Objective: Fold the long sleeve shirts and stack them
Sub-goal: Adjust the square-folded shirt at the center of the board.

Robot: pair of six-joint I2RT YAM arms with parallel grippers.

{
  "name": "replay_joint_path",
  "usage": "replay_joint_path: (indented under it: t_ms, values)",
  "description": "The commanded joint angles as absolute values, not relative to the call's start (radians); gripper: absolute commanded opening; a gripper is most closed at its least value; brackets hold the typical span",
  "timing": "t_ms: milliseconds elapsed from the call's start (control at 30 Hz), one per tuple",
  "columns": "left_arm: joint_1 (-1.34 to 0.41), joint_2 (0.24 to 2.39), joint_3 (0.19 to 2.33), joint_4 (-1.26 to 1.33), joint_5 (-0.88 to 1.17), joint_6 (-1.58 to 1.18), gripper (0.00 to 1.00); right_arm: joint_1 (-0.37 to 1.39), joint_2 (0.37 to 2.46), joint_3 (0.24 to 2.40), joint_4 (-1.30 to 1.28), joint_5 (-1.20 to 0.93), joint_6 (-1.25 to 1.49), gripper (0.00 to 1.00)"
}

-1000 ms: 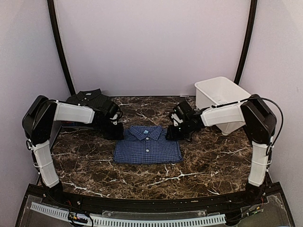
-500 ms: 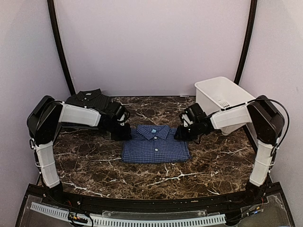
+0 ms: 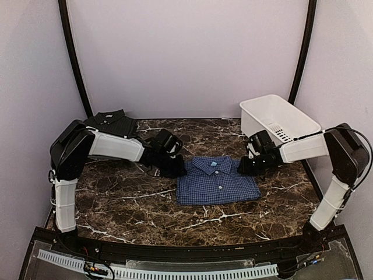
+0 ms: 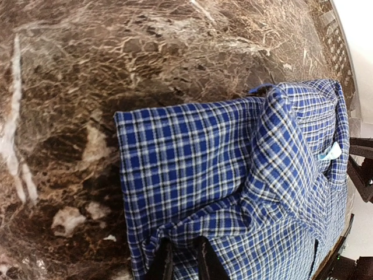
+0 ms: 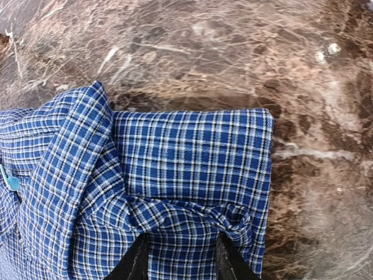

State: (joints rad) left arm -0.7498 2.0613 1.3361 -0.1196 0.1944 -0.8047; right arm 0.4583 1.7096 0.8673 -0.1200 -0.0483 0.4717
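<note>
The folded blue check shirt [image 3: 217, 182] lies collar-up on the marble table, right of centre. My left gripper [image 3: 175, 169] is shut on its left shoulder; in the left wrist view the shirt [image 4: 233, 175] bunches between the gripper's [image 4: 183, 259] narrow fingers. My right gripper [image 3: 243, 168] is part open at the right shoulder; in the right wrist view the cloth [image 5: 175, 157] puckers between the gripper's [image 5: 180, 259] fingers. The dark check shirt [image 3: 111, 123] lies folded at the back left. The red shirt is out of view.
A white plastic basket [image 3: 280, 116] stands at the back right, close behind the right arm. The dark marble table [image 3: 116, 198] has black rails at its sides and a near edge by the arm bases.
Both grippers have moved to the right together, and the blue shirt has slid with them from the table's middle to right of centre.
</note>
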Motion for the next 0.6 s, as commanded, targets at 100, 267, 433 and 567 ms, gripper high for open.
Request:
replay_joint_path:
  t_ms: [100,267,433,567]
  values:
    - [-0.760,2.092,1.432,-0.200,0.198,-0.791,0.17,0.447,1.690,0.833,-0.209,-0.029,0.468,0.36]
    - [-0.759,2.078,1.504,-0.275,0.170,-0.743,0.21,0.447,1.634,0.872,-0.235,-0.050,0.457,0.38]
    - [-0.743,2.014,1.539,-0.319,0.144,-0.707,0.27,0.447,1.562,0.929,-0.269,-0.077,0.441,0.43]
    - [-0.716,1.942,1.535,-0.345,0.109,-0.681,0.34,0.447,1.492,0.965,-0.273,-0.110,0.440,0.51]
